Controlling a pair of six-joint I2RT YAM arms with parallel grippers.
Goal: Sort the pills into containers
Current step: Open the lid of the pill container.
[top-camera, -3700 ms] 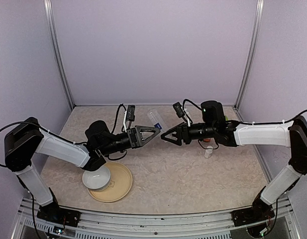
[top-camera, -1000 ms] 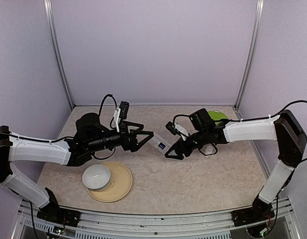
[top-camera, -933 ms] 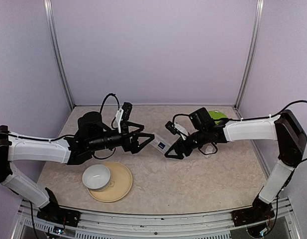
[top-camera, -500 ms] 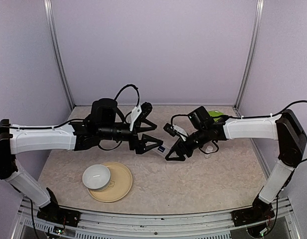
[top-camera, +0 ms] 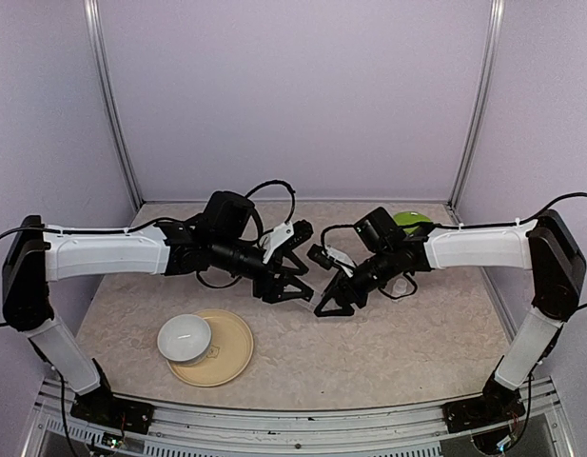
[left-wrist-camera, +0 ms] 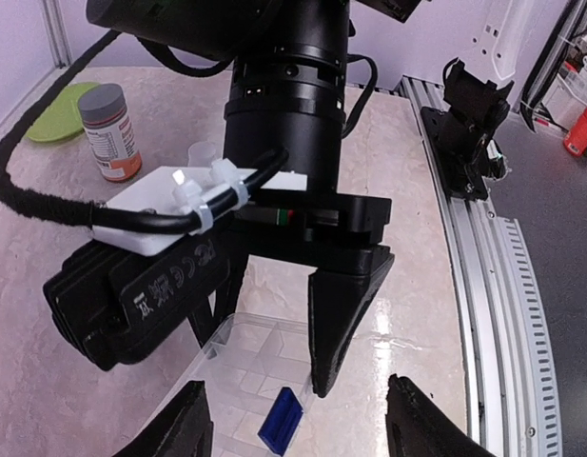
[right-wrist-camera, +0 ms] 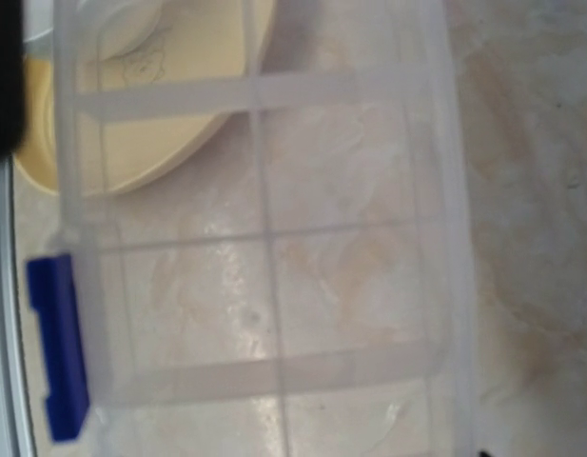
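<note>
Low in the left wrist view sits the box [left-wrist-camera: 244, 405], clear plastic, its blue latch [left-wrist-camera: 281, 419] nearest the camera. At its far end the right gripper [top-camera: 328, 307] is clamped on the box, just as it was a second ago.

What changed is the left gripper [top-camera: 291, 288]. It has come down and turned near the middle of the top view and now straddles the box's near end. Its fingers [left-wrist-camera: 421, 428] have narrowed from full spread but show a gap to the plastic on the right, so they are not gripping yet.

I judge both arms are about to share the box, probably to work the latch. The compartments [right-wrist-camera: 350, 286] look empty, no pills appear in any view, and sorting has not begun.

At upper left of the left wrist view, the bottle [left-wrist-camera: 110, 133] has an orange label with print too small to read. Raised marks on the right gripper's housing are also illegible.
</note>
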